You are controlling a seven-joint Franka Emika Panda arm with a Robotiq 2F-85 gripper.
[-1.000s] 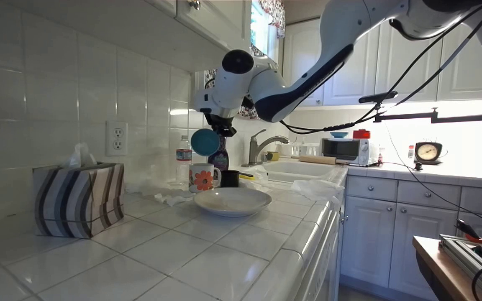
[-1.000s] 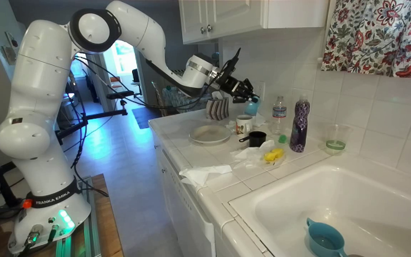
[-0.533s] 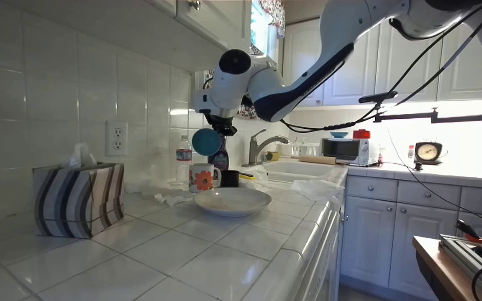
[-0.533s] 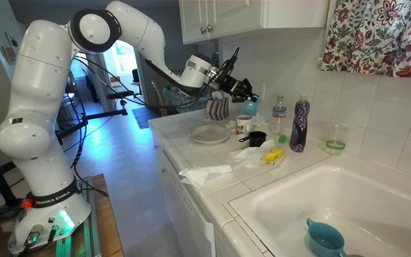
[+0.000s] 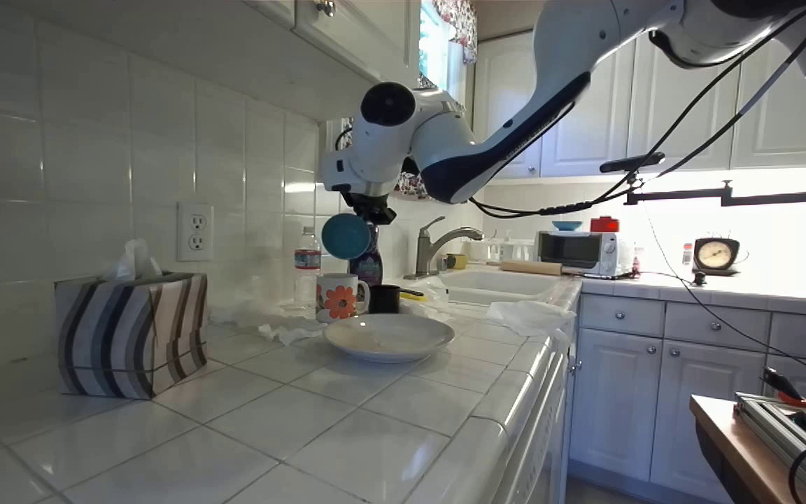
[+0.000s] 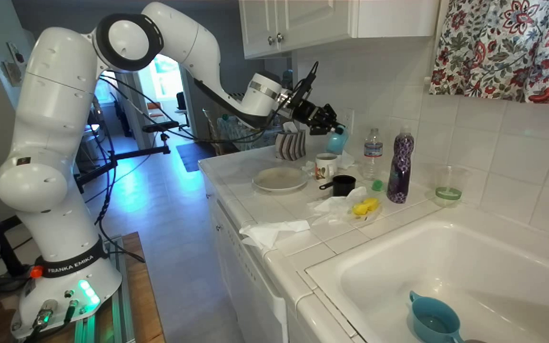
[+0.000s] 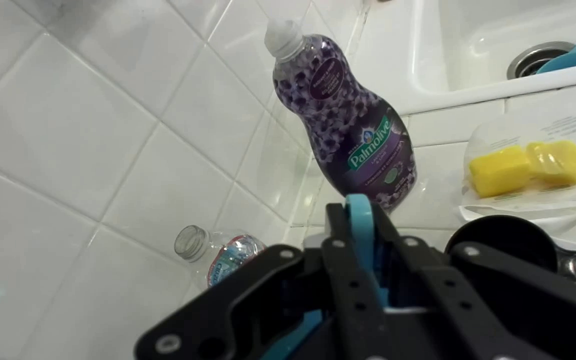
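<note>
The wall (image 6: pixel 374 76) is faced with glossy white tiles, and a floral curtain (image 6: pixel 503 52) is hung beside a white cabinet (image 6: pixel 303 24). The floor (image 6: pixel 179 228) is streaked with bluish light.

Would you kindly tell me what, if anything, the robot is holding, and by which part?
A blue cup, held by its handle, which is pinched between the fingers.

White arm (image 6: pixel 193 43) arched high, wrist (image 6: pixel 261 99) tilted downward, black fingers (image 7: pixel 346 270) clamped nearly together
</note>
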